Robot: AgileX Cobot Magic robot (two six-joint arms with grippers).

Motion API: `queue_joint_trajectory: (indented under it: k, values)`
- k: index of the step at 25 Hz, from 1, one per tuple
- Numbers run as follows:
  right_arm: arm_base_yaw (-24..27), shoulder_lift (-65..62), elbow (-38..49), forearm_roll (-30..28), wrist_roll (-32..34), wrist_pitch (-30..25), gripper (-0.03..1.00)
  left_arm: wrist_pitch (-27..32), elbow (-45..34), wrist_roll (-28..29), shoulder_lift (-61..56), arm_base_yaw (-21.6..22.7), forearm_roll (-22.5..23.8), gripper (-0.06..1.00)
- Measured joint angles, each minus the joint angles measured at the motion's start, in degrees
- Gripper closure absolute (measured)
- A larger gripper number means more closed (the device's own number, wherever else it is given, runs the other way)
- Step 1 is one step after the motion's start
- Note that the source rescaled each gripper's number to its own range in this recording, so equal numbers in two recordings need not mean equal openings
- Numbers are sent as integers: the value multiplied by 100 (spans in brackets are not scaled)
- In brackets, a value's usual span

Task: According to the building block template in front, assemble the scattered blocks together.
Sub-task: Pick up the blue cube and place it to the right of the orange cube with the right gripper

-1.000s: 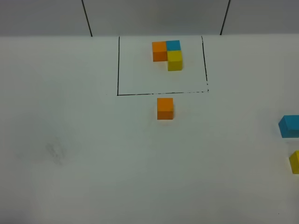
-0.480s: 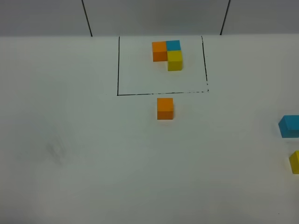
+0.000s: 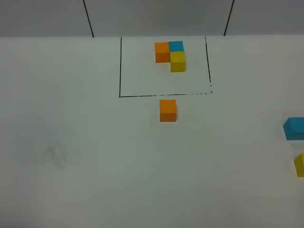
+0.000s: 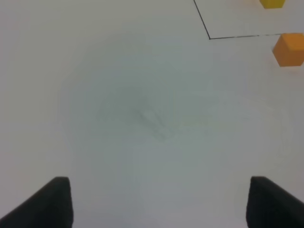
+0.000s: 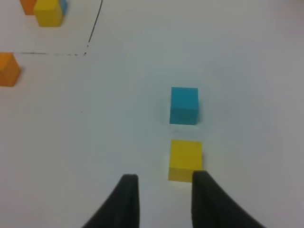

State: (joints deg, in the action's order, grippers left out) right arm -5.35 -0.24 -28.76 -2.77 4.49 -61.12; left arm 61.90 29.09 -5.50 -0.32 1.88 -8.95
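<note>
Spotter: Template (image 3: 170, 56) sits at the far side of your table (image 3: 95, 166), inside the black frame (image 3: 120, 66). Orange and blue are side by side along the back and yellow is in front of the blue, all three touching in an L.

Caller: And the loose ones?

Spotter: Your orange cube (image 3: 167, 110) stands alone just outside the frame's near line, roughly in line with the template. Your blue cube (image 3: 294, 128) is well off to the right, cut by the edge of the high view. Your yellow cube (image 3: 299, 165) is on that same side, closer to the near side of the table and also cut by the edge. Those two are near each other but apart, with bare table between them.

Caller: Claws?

Spotter: Your left claw (image 4: 159, 180) is spread wide over bare table, with nothing between its fingers. The orange cube shows at the rim of its wrist view, well apart from it. Your right claw (image 5: 164, 176) is parted only a little and grips nothing.

Caller: How close is it to the yellow?

Spotter: The yellow cube lies well below and beyond one of its fingers (image 5: 204, 190). That tip overlaps the cube's corner in the wrist view, but it does not touch. Blue lies just beyond yellow.
</note>
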Motion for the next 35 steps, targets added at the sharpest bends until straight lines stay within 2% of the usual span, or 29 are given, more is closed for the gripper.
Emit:
queue_joint_trajectory:
  k: [30, 32, 34, 35]
  values:
    - [-2, 0, 0, -87, 79, 0, 96, 0, 0, 5, 0, 0, 10, 22]
    - [-2, 132, -25, -138, 273, -51, 91, 0, 0, 5, 0, 0, 10, 22]
    - [-2, 456, -142, -138, 379, -163, 80, 0, 0, 5, 0, 0, 10, 22]
    - [-2, 710, -232, -138, 415, -185, 71, 0, 0, 5, 0, 0, 10, 22]
